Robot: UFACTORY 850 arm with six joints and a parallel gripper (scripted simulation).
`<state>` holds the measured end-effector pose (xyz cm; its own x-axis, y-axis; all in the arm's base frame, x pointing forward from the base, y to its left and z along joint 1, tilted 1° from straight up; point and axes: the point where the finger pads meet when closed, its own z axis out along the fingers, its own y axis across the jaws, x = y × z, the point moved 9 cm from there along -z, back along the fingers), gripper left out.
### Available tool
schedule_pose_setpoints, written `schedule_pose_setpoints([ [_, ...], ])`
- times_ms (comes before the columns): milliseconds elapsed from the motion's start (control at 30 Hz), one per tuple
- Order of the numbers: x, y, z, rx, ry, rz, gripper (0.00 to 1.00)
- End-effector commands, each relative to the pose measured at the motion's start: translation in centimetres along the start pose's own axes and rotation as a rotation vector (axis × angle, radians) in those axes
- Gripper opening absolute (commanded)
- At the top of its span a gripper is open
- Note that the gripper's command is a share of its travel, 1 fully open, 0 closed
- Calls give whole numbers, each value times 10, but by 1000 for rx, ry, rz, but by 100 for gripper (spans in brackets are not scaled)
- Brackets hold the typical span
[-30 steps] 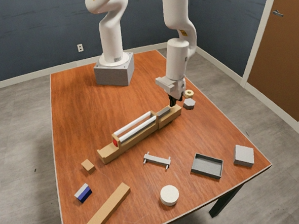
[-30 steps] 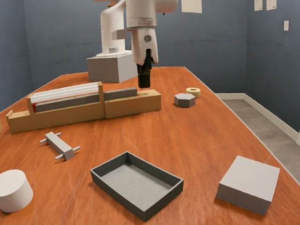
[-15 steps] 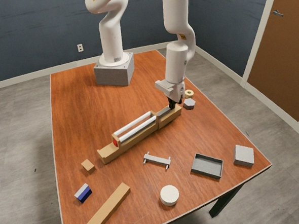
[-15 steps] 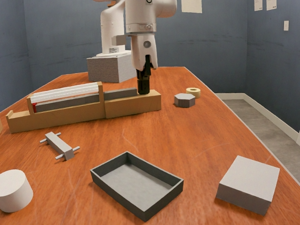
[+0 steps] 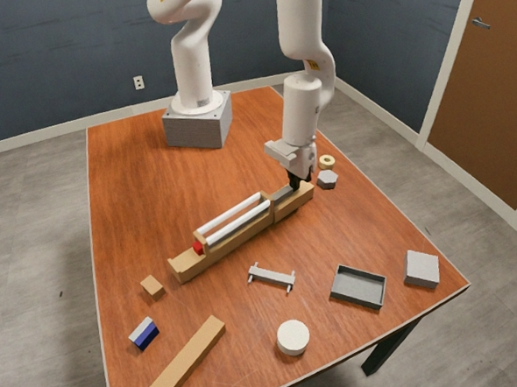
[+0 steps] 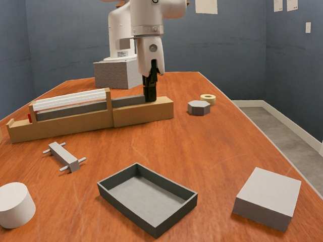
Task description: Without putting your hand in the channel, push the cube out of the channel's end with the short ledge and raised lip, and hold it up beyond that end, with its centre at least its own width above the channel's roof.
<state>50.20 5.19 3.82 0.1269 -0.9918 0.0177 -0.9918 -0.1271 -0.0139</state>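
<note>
A long wooden channel [image 5: 243,227] lies across the table, with a roof of white bars [image 5: 234,217] over its middle part. The red cube [image 5: 197,248] sits at the roofed part's near-left mouth, by the short ledge with the raised lip [image 5: 179,266]; it also shows in the exterior view [image 6: 29,117]. A grey rod [image 6: 127,101] lies in the channel and runs under the roof towards the cube. My gripper [image 5: 294,182] is shut and empty, pointing straight down, with its fingertips [image 6: 150,97] low on the long open ledge right at the rod's far end.
A grey hexagon block [image 5: 327,178] and a cream ring [image 5: 326,161] lie just right of the gripper. On the near side lie a grey bar with pins [image 5: 271,277], a grey tray [image 5: 358,286], a grey block [image 5: 421,268], a white cylinder [image 5: 293,337], a wooden plank [image 5: 185,359] and small blocks [image 5: 152,286].
</note>
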Motion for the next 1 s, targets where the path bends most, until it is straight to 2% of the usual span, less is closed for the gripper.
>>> schedule_pose_setpoints([
  [0, 3, -1, -1, 2, 0, 0, 0],
  [967, 28, -1, -1, 2, 0, 0, 0],
])
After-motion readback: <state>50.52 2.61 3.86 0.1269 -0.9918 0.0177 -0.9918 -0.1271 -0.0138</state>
